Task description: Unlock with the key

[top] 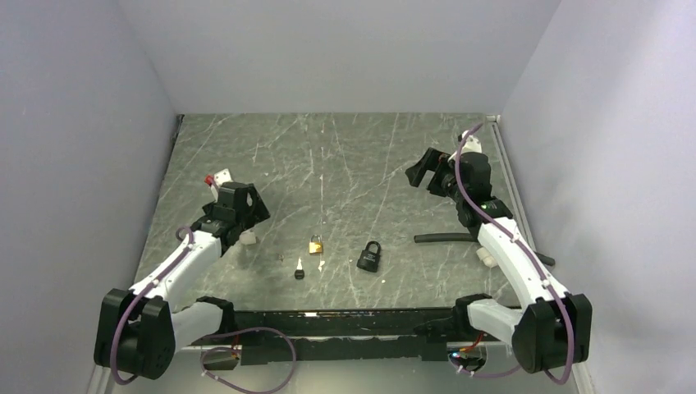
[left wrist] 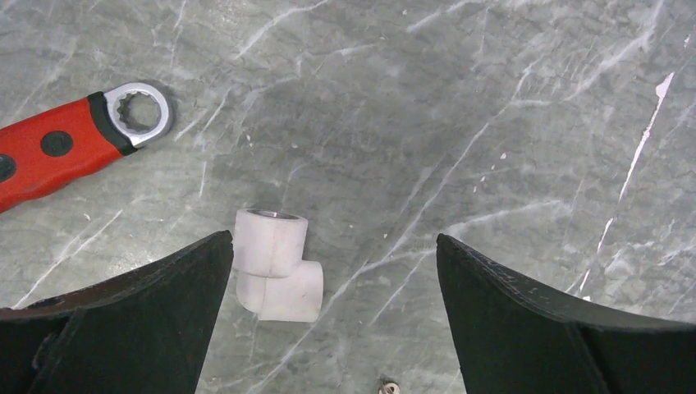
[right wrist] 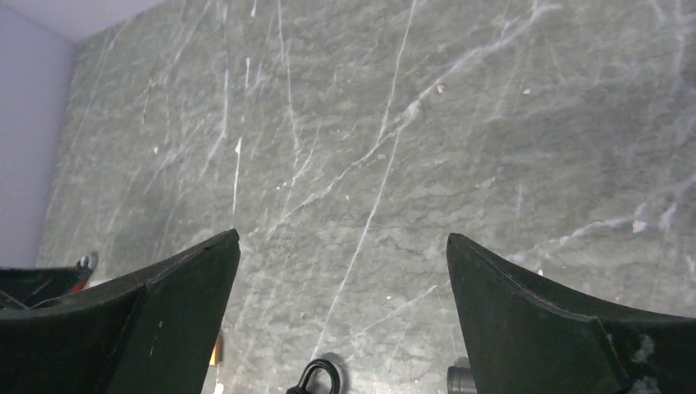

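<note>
Now both grippers stand wide open and hold nothing, with the key lying free on the tabletop.

Seen from above, the key (top: 299, 269), black head and short silvery blade, lies on the dark marbled tabletop (top: 345, 156) towards its near edge, between the two arms and touched by neither. A brass padlock (top: 316, 245) sits just beside it, a little farther back and to the right, and a black padlock (top: 369, 256) lies to the right of that. The left gripper (left wrist: 334, 236) hangs over the left part of the tabletop, jaws spread, with a white pipe elbow (left wrist: 277, 264) below it beside its left finger and a red-handled ring spanner (left wrist: 74, 139) farther off. The right gripper (right wrist: 342, 235) is up at the far right, jaws equally spread over bare surface, well apart from the key. A black tube (top: 447, 238) lies near the right arm.
</note>
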